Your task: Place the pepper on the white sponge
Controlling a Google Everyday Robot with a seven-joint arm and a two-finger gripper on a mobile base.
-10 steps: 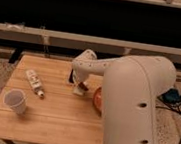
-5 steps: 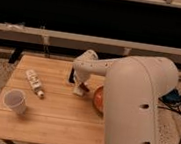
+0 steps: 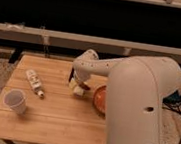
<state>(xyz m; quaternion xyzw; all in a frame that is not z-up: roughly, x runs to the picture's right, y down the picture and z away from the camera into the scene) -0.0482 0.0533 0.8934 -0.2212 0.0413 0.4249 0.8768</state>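
The white sponge (image 3: 76, 89) lies near the middle of the wooden table (image 3: 51, 121). A small dark red-brown pepper (image 3: 84, 87) lies on the sponge's top right edge. My gripper (image 3: 73, 77) hangs from the white arm just above and left of the sponge, very close to the pepper. Whether it still touches the pepper does not show.
A round orange-red dish (image 3: 100, 99) sits right of the sponge, partly hidden by my arm (image 3: 140, 103). A long white labelled tube (image 3: 34, 82) lies at the left. A white cup (image 3: 15, 101) stands at the front left. A dark wall and rail run behind the table.
The gripper has hardly moved, and its fingers have opened wider. The pepper stays at the sponge. The other things have not moved.
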